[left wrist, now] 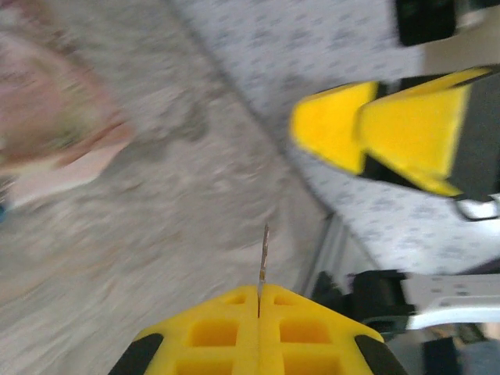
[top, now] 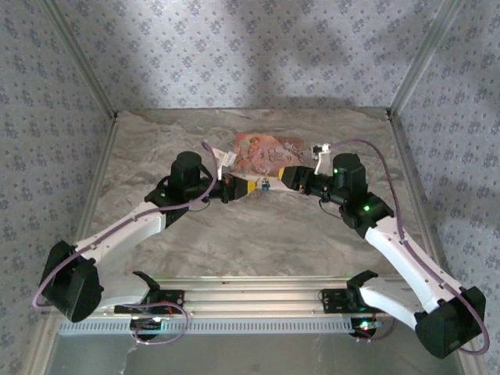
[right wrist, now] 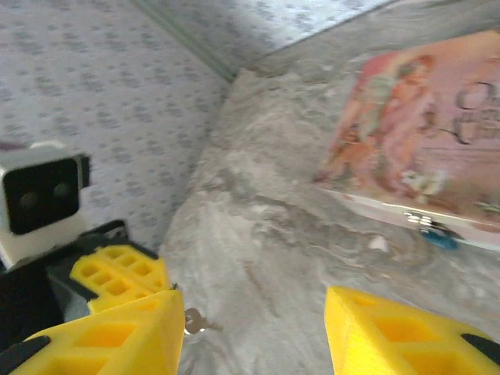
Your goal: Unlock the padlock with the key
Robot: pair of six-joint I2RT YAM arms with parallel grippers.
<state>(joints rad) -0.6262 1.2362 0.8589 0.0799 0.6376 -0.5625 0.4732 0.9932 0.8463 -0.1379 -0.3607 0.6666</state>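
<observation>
**Key Clamped, Padlock Waiting Between the Grippers**

The left gripper (left wrist: 259,291) is clenched tight on the key (left wrist: 263,251). In the left wrist view the two yellow fingers are pressed flat together, and the thin metal blade sticks straight out from the seam between them, above the marbled table (top: 258,242).

The right gripper (right wrist: 251,303) is released. Its jaws stand wide apart in the right wrist view, with nothing between them but bare tabletop.

The padlock (right wrist: 436,234) is a tiny blue-green thing with a silvery shackle. It hangs from the clasp on the near side of the pink box (right wrist: 422,133).

From above, the two arms come in from either side and meet near the middle of the table, fingertips facing each other. The padlock sits between them, just in front of the box. The box lies flat toward the back wall with its printed face up.

The right wrist camera also catches the left gripper at the lower left, with the key poking out of its yellow fingers. The key is well apart from the padlock, with open table between them.
</observation>
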